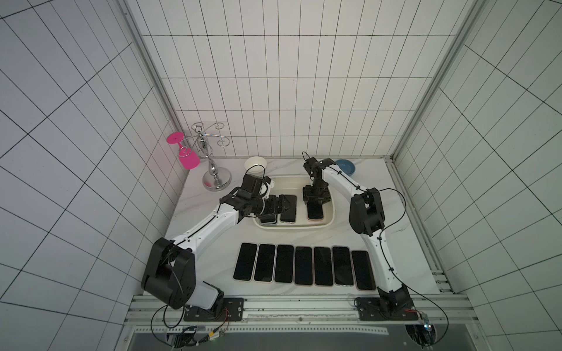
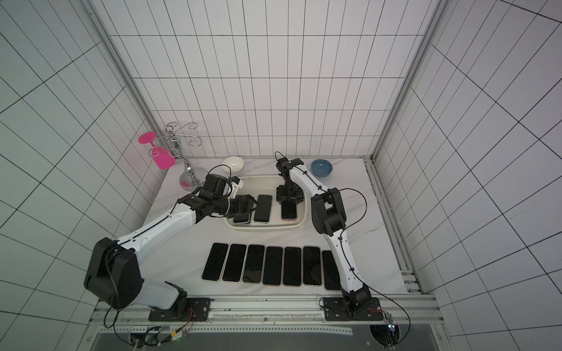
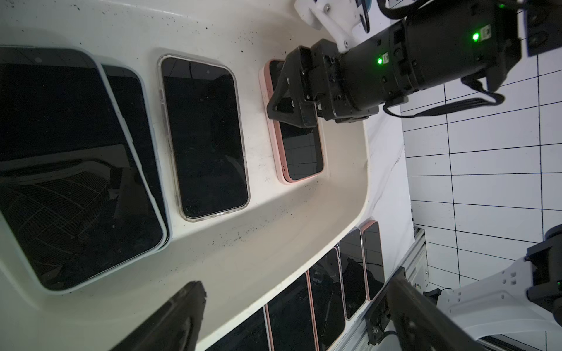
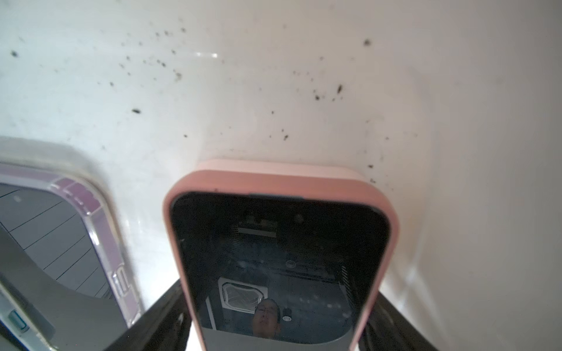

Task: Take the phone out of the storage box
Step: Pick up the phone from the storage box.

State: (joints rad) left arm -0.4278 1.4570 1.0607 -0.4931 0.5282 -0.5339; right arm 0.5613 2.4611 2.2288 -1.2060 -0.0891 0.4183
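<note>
White marble table (image 1: 343,237), tiled booth walls (image 1: 273,91); the storage box (image 1: 304,226) sits toward the back. Over the box's left half the left gripper (image 1: 289,206) hangs spread wide. In its right end the right gripper (image 1: 314,202) straddles the pink phone (image 4: 279,258), hiding its far end; whether it pinches, I cannot tell.

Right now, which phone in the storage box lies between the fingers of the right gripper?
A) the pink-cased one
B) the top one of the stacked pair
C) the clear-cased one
A: the right gripper straddles the pink-cased phone in the storage box, one finger at each long side.
</note>
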